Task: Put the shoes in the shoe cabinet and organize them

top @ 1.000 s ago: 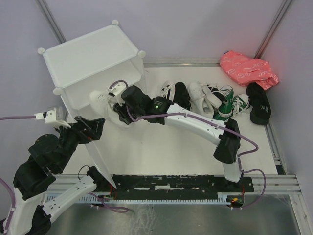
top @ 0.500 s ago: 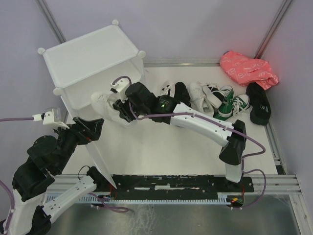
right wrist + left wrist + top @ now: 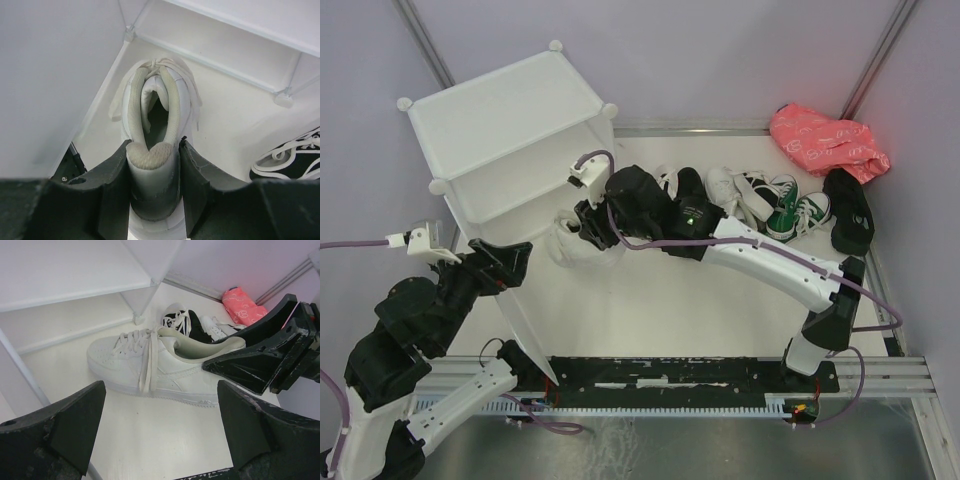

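Right end effector [image 3: 153, 167] clamped on padded heel of white sneaker [image 3: 145, 367]. Sneaker was held above counter [image 3: 720, 300], toe at shoe cabinet [image 3: 500, 110] lower opening. Left end effector [image 3: 160, 410] spread wide, empty. Sneaker probably light, upper soft; heel likely firmest hold.

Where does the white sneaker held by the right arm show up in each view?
Top external: white sneaker left of centre, at the shoe cabinet front.
Left wrist: white sneaker centre, side-on.
Right wrist: white sneaker centre, heel nearest.
Shared landmark: black sneaker with white laces.
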You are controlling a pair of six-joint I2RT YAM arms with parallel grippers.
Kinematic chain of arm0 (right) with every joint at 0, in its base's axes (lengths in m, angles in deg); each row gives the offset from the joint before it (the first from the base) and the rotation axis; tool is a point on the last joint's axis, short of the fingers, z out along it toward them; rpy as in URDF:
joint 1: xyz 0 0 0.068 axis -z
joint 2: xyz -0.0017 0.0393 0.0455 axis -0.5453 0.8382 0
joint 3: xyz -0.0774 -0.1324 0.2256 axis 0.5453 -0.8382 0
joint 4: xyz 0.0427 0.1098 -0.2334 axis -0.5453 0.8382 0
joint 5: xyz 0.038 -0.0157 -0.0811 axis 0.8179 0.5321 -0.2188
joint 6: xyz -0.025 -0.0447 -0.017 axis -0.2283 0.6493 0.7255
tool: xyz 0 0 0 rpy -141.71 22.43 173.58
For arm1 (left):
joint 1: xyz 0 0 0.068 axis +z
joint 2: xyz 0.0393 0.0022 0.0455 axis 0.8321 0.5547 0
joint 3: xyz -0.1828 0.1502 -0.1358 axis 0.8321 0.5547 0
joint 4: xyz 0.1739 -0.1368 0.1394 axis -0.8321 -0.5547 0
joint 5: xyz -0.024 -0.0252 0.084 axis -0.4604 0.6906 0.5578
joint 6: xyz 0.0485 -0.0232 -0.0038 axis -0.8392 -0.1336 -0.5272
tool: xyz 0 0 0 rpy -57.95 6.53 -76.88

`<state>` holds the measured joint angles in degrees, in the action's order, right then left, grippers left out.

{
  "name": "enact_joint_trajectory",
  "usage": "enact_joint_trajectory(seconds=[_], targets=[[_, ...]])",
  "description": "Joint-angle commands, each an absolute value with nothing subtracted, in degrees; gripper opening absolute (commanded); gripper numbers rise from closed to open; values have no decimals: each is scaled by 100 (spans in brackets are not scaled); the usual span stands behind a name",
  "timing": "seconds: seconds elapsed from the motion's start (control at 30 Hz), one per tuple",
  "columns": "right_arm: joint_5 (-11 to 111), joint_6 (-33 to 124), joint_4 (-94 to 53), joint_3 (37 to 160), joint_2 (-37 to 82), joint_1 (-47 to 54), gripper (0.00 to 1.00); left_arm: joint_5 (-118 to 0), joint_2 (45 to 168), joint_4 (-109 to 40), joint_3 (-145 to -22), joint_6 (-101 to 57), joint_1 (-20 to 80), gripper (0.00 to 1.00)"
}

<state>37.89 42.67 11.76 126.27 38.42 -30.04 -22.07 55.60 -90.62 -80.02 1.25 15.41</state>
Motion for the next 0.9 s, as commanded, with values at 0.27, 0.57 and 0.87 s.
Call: enact_joint_trajectory(seconds=[0.27, 0.57, 0.87], targets=[[3753, 4129, -545, 12009, 3486, -2989, 0, -2050, 5448, -9061, -8004, 205, 1544, 99], [2968, 3382, -1844, 9542, 3493, -2992, 0, -2142, 5366, -8893, -7756, 104, 1545, 99], [3079, 2710, -1804, 8054, 3530, -3055, 51, -2119, 5114, -8806, -7498, 74, 1544, 99]])
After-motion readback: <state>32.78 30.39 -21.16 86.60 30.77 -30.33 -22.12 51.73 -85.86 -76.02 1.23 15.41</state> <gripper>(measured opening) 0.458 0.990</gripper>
